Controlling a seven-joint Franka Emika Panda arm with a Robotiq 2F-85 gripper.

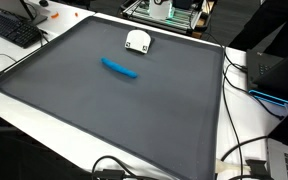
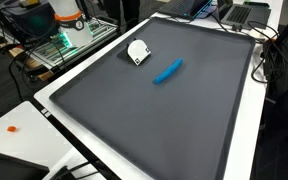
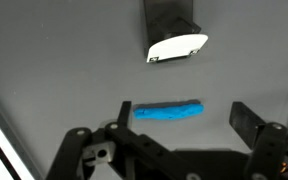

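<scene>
A blue elongated object (image 1: 119, 68) (image 2: 167, 71) lies flat on the dark grey mat (image 1: 104, 110) (image 2: 154, 120), in the far half. Beside it stands a small white object (image 1: 137, 41) (image 2: 138, 52) with a dark part. In the wrist view my gripper (image 3: 184, 118) is open and holds nothing. Its left finger (image 3: 124, 110) and right finger (image 3: 246, 117) stand wide apart over the mat. The blue object (image 3: 167, 111) shows between them, lying crosswise, with no contact visible. The white object (image 3: 177, 47) sits beyond it. Neither exterior view shows the gripper.
A white table rim (image 2: 49, 105) frames the mat. A keyboard (image 1: 14, 30) lies off one corner. Cables (image 1: 234, 150) and a dark laptop (image 1: 279, 70) run along one side. A metal rack with green lights (image 2: 69, 40) stands behind the mat.
</scene>
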